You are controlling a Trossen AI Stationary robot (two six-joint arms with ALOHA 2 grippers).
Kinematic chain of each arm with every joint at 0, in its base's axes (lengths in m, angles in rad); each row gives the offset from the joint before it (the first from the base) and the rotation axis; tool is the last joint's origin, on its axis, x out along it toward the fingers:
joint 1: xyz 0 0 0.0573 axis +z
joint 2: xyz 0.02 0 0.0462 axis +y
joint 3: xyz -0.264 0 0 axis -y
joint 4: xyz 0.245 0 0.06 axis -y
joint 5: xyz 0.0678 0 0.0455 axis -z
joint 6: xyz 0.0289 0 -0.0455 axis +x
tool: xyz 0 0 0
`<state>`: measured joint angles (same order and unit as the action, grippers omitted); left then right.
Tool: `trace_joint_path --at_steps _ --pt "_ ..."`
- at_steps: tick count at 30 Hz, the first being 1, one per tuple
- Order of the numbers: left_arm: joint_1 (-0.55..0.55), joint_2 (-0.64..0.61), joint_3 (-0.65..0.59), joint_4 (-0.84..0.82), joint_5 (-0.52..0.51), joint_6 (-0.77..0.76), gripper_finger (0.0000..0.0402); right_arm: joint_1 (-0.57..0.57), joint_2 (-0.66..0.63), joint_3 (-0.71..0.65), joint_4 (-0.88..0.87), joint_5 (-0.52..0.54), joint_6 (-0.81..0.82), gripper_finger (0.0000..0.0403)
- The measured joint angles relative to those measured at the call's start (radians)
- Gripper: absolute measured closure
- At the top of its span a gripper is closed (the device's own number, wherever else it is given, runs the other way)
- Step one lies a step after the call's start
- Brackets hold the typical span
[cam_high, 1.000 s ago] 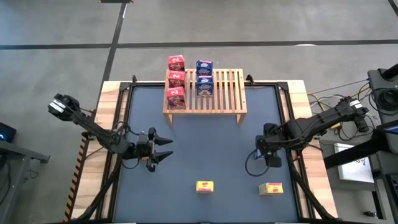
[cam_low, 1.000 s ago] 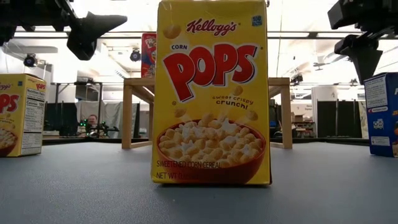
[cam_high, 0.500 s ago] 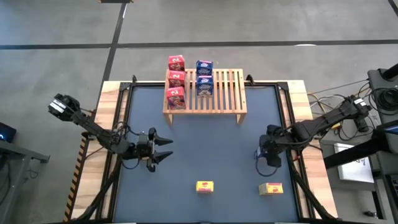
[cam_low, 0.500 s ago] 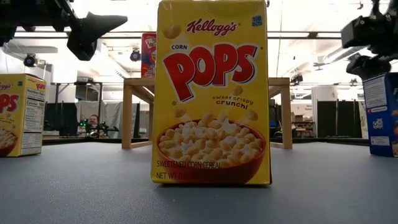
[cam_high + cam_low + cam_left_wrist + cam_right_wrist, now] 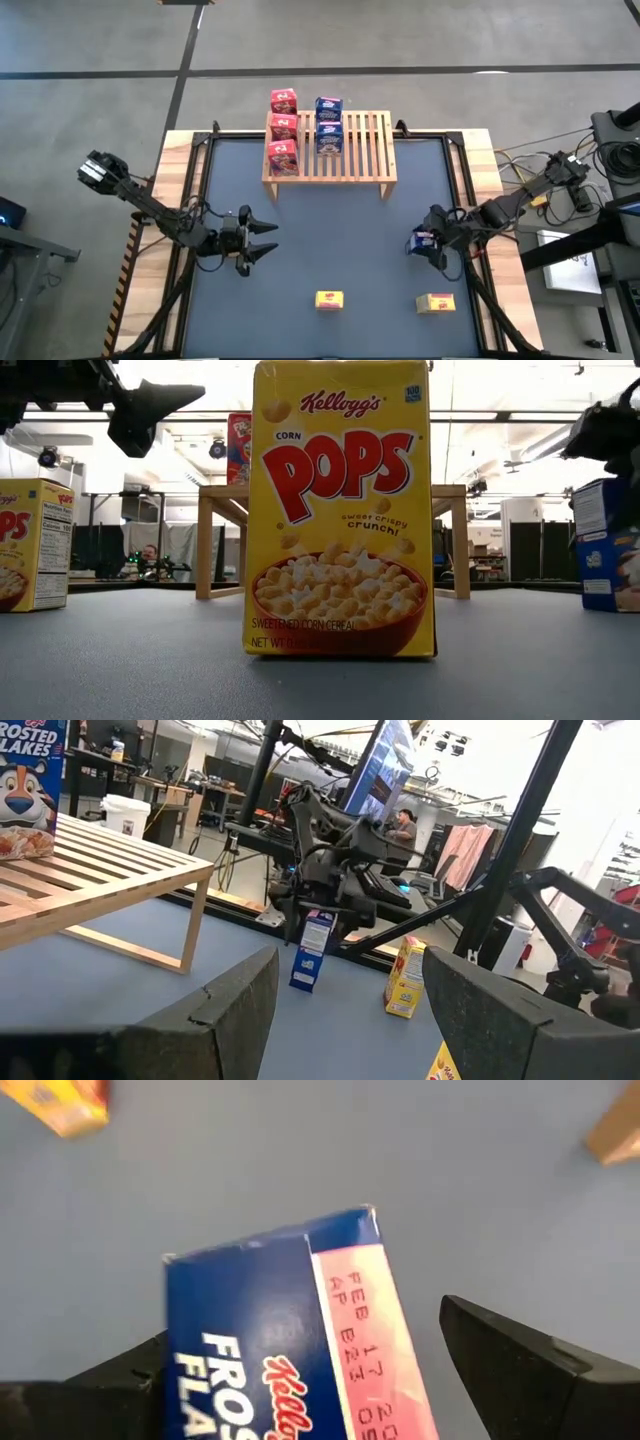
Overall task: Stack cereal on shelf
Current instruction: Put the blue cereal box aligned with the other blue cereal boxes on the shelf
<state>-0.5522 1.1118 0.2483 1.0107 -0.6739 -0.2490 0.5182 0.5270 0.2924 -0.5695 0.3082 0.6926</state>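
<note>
The wooden rack (image 5: pixel 345 150) at the table's far edge bears three red boxes (image 5: pixel 283 128) and two blue ones (image 5: pixel 328 122). My right gripper (image 5: pixel 424 243) stands at the table's right, open around a third blue cereal box (image 5: pixel 270 1330), which also shows in the low view (image 5: pixel 605 545) and the left wrist view (image 5: pixel 312 948). My left gripper (image 5: pixel 268 240) hangs open and empty over the table's left, above the surface. Two yellow boxes (image 5: pixel 329 299) (image 5: pixel 435 303) stand upright on their bases near the front edge. My right gripper is around the blue box at its top end (image 5: pixel 350 1295), one finger (image 5: pixel 110 1380) on each side of it. The fingers come from above, pointing down. The box is upright below them (image 5: pixel 600 550). Whether its bottom still touches the table I cannot tell.
A large yellow box (image 5: pixel 340 510) fills the low view's middle, and another (image 5: pixel 35 545) stands at its left. Bare rack slats (image 5: pixel 370 145) lie right of the blue boxes. Room equipment and a person show far behind the table.
My right gripper has come down over the blue box, its arm sinking lower and a little toward the table's right edge. The box stood upright a second ago and is still upright.
</note>
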Motion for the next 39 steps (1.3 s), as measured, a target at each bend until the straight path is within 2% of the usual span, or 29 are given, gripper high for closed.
trace_joint_path --at_steps 8,16,25,28,32,39 --pt "0.0 0.0 0.0 0.0 -0.001 0.0 0.017 0.053 0.004 -0.09 0.171 0.118 0.007 0.0074" --pt "0.0 0.0 0.0 -0.001 -0.01 0.003 0.017 0.062 0.003 -0.136 0.212 0.128 0.052 0.0074" --pt "0.0 -0.001 0.034 0.02 -0.052 0.015 0.017 0.063 0.005 -0.103 0.205 0.11 0.003 0.0077" --pt "0.0 0.001 0.091 -0.059 -0.05 0.063 0.017 0.062 0.007 -0.09 0.194 0.111 -0.005 0.0078" --pt "0.0 0.014 0.198 -0.252 -0.051 0.082 0.017 0.062 0.007 -0.087 0.195 0.112 0.0 0.0078" --pt "0.0 0.107 0.38 -0.53 -0.049 0.098 0.017 0.063 0.007 -0.087 0.193 0.118 0.006 0.0078"
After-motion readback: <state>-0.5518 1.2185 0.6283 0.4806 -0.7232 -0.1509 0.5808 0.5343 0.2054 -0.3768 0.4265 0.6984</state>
